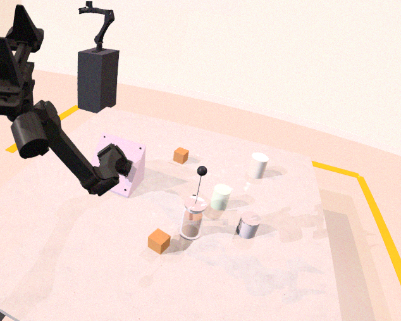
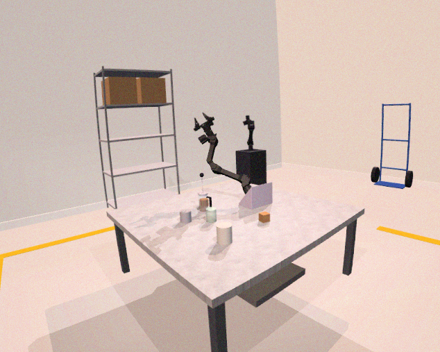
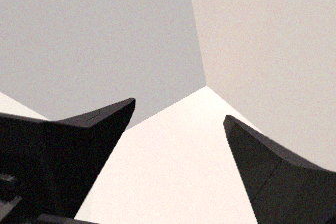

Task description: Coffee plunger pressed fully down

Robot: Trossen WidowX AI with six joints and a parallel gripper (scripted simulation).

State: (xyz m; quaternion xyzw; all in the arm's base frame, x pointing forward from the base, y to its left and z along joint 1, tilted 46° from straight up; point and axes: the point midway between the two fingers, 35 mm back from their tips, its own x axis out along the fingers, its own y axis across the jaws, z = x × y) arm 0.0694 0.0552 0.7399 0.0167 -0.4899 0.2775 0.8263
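Observation:
The coffee press is a clear glass cylinder (image 1: 191,224) with a pale lid (image 1: 195,204) (image 2: 202,193), standing upright on the table. Its thin rod rises high above the lid and ends in a black ball knob (image 1: 202,170) (image 2: 201,174). Brown coffee (image 2: 203,204) shows inside the glass. A black handle (image 2: 209,201) shows at its side in the exterior view. My gripper (image 1: 10,21) (image 2: 200,117) (image 3: 180,108) is open and empty, with its fingers wide apart. It points upward, high above the table and well away from the press.
Orange cubes (image 1: 159,241) (image 1: 181,155) (image 2: 264,216) lie on the table, one close to the press. A pale green cylinder (image 1: 221,197) (image 2: 211,214), a grey cylinder (image 1: 248,225) (image 2: 185,216) and a white cylinder (image 1: 259,165) (image 2: 224,234) stand near. A lilac wedge (image 1: 138,172) (image 2: 261,196) is by the arm's base.

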